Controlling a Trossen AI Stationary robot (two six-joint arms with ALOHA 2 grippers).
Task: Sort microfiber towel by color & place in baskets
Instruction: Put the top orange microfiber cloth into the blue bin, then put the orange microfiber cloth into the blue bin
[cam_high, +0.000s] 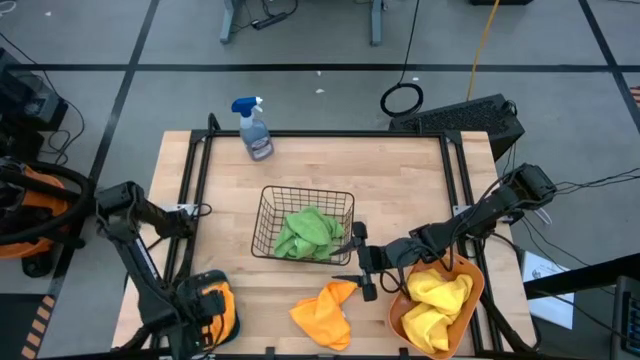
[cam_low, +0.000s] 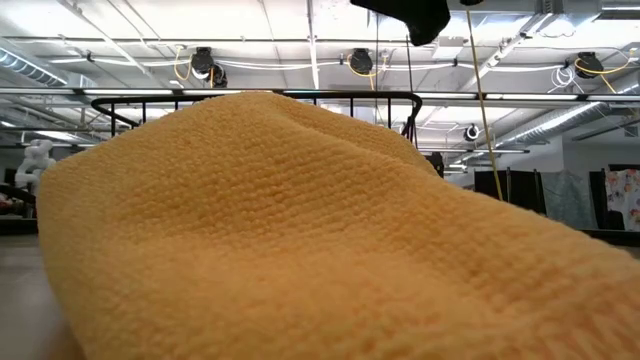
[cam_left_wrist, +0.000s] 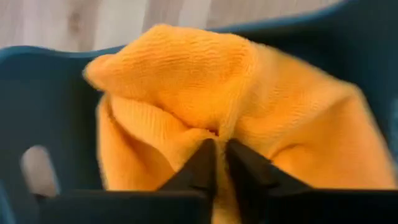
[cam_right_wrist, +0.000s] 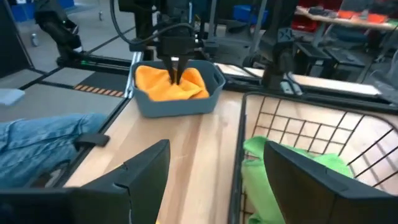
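My left gripper (cam_high: 203, 303) is down in the small teal tub (cam_right_wrist: 177, 106) at the table's near left corner, shut on an orange towel (cam_left_wrist: 186, 81) that lies in the tub. My right gripper (cam_high: 347, 264) is open and level above the table between the black wire basket (cam_high: 265, 215) and the orange tub (cam_high: 472, 288); it touches nothing. A green towel (cam_high: 308, 233) lies in the wire basket. Yellow towels (cam_high: 438, 300) fill the orange tub. A second orange towel (cam_high: 322, 315) lies crumpled on the table near the front edge and fills the low view (cam_low: 300, 230). My left gripper pinches a raised fold (cam_left_wrist: 217, 129) near the middle of the orange towel between its two fingers (cam_left_wrist: 200, 165), coming from above and pointing down. The towel rests bunched in the teal tub (cam_left_wrist: 50, 93); how many layers are pinched I cannot tell.
A blue-capped spray bottle (cam_high: 253, 128) stands at the table's far side, left of the middle. Black rails (cam_high: 195, 170) run along the table's edges. Bare wood lies between the teal tub and the wire basket. Blue denim cloth (cam_right_wrist: 43, 143) shows beyond the table's near edge.
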